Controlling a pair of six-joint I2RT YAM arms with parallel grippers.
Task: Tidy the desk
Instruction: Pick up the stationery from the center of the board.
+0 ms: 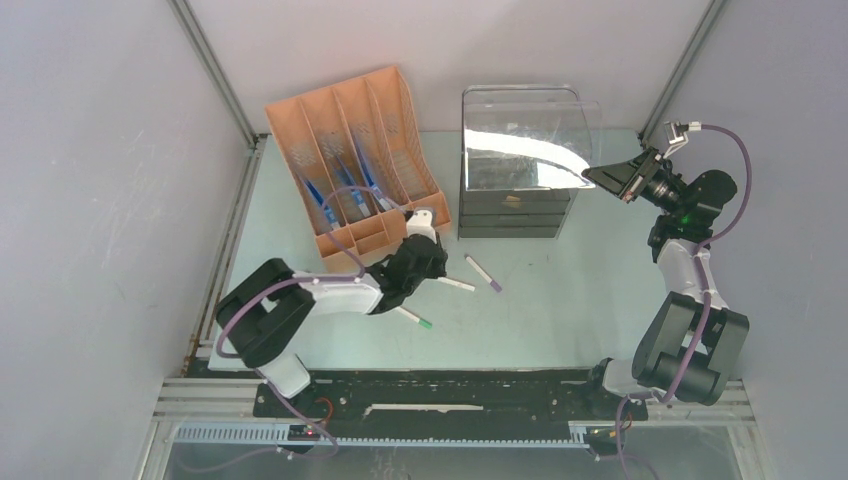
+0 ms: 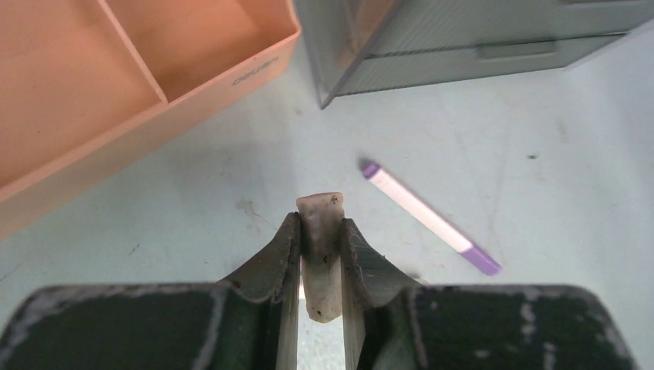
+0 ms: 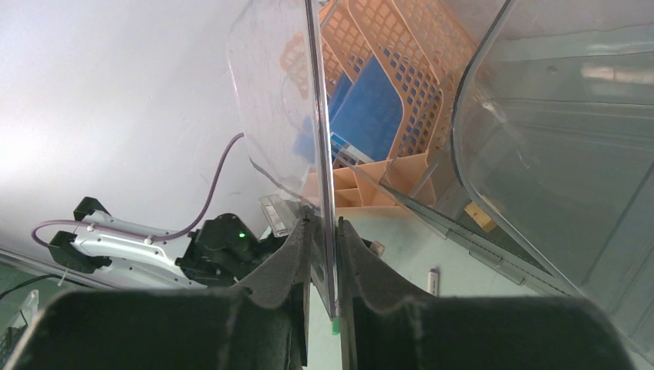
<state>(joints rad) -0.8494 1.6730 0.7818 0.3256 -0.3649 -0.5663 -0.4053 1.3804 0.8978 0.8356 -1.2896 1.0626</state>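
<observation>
Left end effector (image 2: 320, 225) grips a smudged grey-white block (image 2: 320, 204), light I'd say, best pinched mid-length; right end effector (image 3: 324, 227) clamps the clear lid (image 3: 270, 100).

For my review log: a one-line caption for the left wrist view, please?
Left gripper closed on a smudged grey-white block over the desk, purple-capped marker lying beyond, orange organizer upper left.

Front right: bare pale mint-green worktop (image 1: 600, 310), open passage.
Back left: orange slotted plastic file rack (image 1: 355, 150) blocks.
Back centre: grey plastic drawer unit (image 1: 512, 210); clear plastic lid (image 1: 520, 130) upright above it, pinched in the right claw (image 3: 325, 231).
Rack-drawer gap: narrow; left claw (image 2: 320, 228), clamped on a smudged grey-white block (image 2: 319, 206), sits before it.
Middle: purple-capped white marker (image 1: 483, 273) and green-capped white marker (image 1: 412, 318) lie loose.
</observation>
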